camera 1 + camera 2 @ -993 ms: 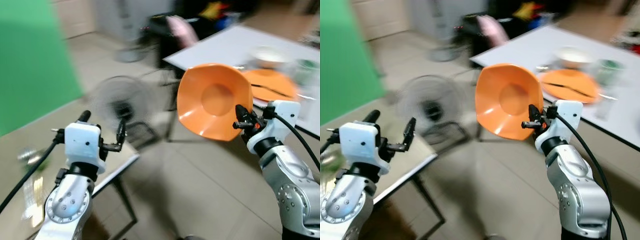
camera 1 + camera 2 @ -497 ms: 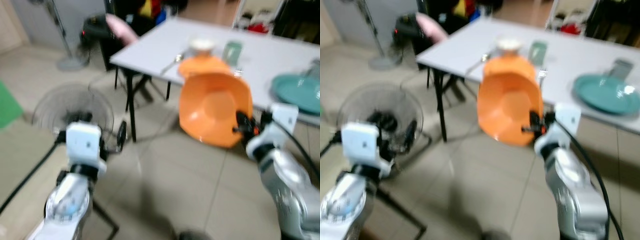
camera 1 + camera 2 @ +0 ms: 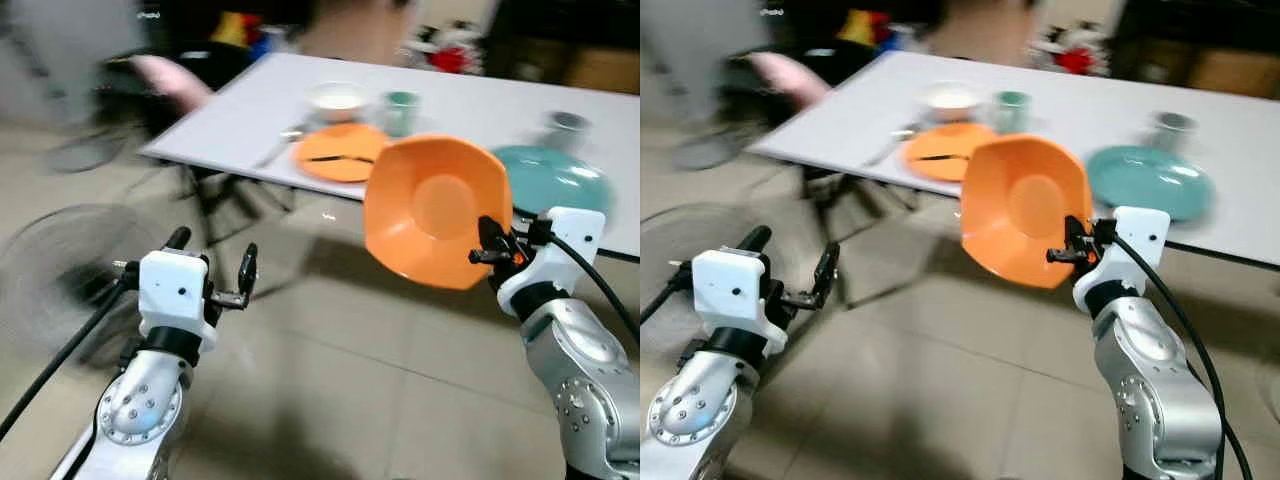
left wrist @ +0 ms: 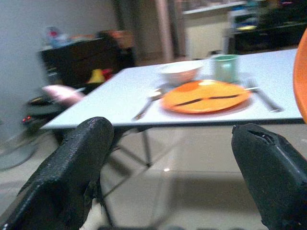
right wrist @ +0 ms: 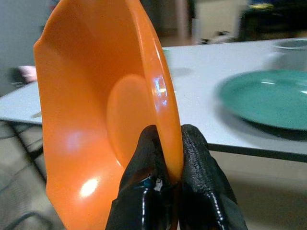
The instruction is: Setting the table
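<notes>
- The right tool [image 3: 487, 243] was clamped on the rim of an orange bowl [image 3: 437, 209], its two black fingers [image 5: 144, 191] pinching the edge from both sides
- The orange bowl stood tilted on edge in the air, its hollow facing the head camera, held in front of the white counter [image 3: 250, 110] and above the tiled floor [image 3: 350, 380]
- The left tool [image 3: 212, 268] hovered over the floor, well apart from the counter, with its fingers [image 4: 72, 167] spread apart and nothing between them
- On the counter lay an orange plate [image 3: 340, 156] with a dark utensil [image 3: 338, 158] across it; what kind of utensil could not be told
- Just behind the orange plate, farther from the robot, stood a white bowl [image 3: 338, 97] and a green cup [image 3: 401, 105], side by side
- A piece of cutlery [image 4: 144, 106] lay on the counter beside the orange plate, on the side of the white bowl
- A teal plate [image 3: 1150, 180] sat on the counter farther along from the orange plate, partly hidden behind the orange bowl in the left eye view
- A grey cup [image 3: 1170, 125] stood on the counter just behind the teal plate
- A floor fan [image 3: 50, 270] stood on the floor near the left arm, blurred
- Something pink [image 3: 170, 75] lay past the far end of the counter, too blurred to name
</notes>
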### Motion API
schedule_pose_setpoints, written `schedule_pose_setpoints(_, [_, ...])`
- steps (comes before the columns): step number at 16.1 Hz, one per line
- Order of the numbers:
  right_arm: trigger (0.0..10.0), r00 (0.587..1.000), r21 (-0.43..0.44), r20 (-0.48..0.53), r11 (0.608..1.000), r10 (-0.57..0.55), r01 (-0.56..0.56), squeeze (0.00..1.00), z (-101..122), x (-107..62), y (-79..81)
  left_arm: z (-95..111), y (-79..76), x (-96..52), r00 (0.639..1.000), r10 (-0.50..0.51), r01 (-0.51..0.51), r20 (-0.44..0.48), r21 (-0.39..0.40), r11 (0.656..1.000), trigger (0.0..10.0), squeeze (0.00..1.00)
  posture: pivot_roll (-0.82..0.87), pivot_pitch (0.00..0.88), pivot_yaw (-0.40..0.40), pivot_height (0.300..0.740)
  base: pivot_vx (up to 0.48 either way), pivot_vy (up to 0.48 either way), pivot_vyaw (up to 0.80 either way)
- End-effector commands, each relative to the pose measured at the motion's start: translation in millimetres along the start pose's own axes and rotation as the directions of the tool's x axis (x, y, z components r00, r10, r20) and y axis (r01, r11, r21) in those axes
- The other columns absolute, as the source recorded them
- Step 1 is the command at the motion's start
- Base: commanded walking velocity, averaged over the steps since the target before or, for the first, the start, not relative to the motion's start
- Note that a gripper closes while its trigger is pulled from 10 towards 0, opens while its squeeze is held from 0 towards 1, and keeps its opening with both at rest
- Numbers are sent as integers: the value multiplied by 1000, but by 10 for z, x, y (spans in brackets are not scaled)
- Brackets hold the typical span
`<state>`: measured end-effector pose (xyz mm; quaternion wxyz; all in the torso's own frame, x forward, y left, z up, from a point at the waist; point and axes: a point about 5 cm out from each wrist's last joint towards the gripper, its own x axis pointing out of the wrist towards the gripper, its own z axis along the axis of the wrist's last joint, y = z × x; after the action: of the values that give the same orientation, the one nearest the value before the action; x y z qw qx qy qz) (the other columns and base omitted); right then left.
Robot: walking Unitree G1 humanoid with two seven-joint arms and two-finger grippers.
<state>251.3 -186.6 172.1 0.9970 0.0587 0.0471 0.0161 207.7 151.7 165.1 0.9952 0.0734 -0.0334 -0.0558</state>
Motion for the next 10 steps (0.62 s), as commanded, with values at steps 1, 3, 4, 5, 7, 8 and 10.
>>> schedule_pose_setpoints(1, [10000,998,-14,44,999,-33,34,0,102,-34,-59,26,-38,28,1000,-21,21,16,-3,1000,10000,0,-125,0,36,740,394,0,-800])
schedule_pose_setpoints(3, [10000,998,-9,42,999,-41,41,0,106,-43,-66,27,-47,38,999,-32,33,18,-5,999,10000,0,-129,0,41,740,396,0,-800])
schedule_pose_setpoints(4, [10000,999,-8,38,999,-38,38,0,106,-44,-58,29,-49,38,999,-38,38,21,-6,999,10000,0,-129,0,43,740,398,0,-800])
schedule_pose_setpoints(5, [10000,999,5,33,999,-37,37,0,105,-38,-56,29,-55,45,999,-47,47,22,-1,999,10000,0,-130,0,44,740,401,0,-800])
schedule_pose_setpoints(7, [10000,999,37,17,998,-42,41,0,104,-23,-63,28,-71,51,998,-64,64,23,9,998,10000,0,-130,0,47,740,398,0,-800])
schedule_pose_setpoints(8, [10000,999,49,12,998,-39,39,0,103,-17,-62,30,-76,54,997,-70,70,24,10,998,10000,0,-129,0,48,740,394,0,-800])
schedule_pose_setpoints(10, [10000,999,196,-18,980,29,-25,0,124,62,-28,49,-111,82,993,-110,109,35,15,994,10000,0,-127,0,52,740,398,0,0])
